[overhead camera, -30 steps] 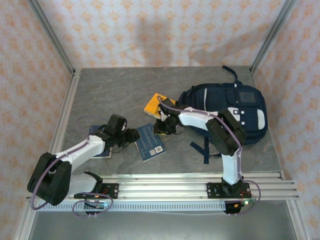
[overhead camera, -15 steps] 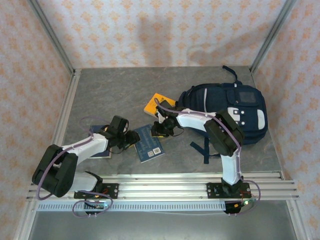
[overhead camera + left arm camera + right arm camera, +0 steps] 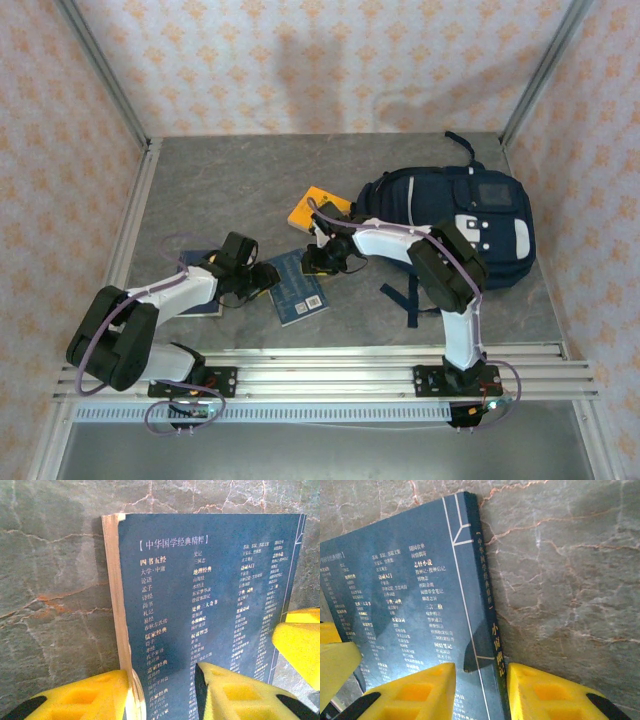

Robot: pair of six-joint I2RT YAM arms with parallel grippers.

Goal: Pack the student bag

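On the worktop [image 3: 220, 190], the bag [image 3: 470, 215] lies flat at the right rear. A blue book [image 3: 298, 285] lies mid-worktop, a yellow book [image 3: 308, 212] near the bag. Left claw [image 3: 161, 682] straddles the blue book's page edge, right claw [image 3: 480, 677] its spine, both jaws narrowly parted

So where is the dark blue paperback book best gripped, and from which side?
At its spine, from the side facing the navy-blue fabric backpack. The dark blue paperback book seems to lie flat on the grey stone table, so only edges offer a pinch, and the bound one is stiffer than the loose page edge. The right claw straddles it.
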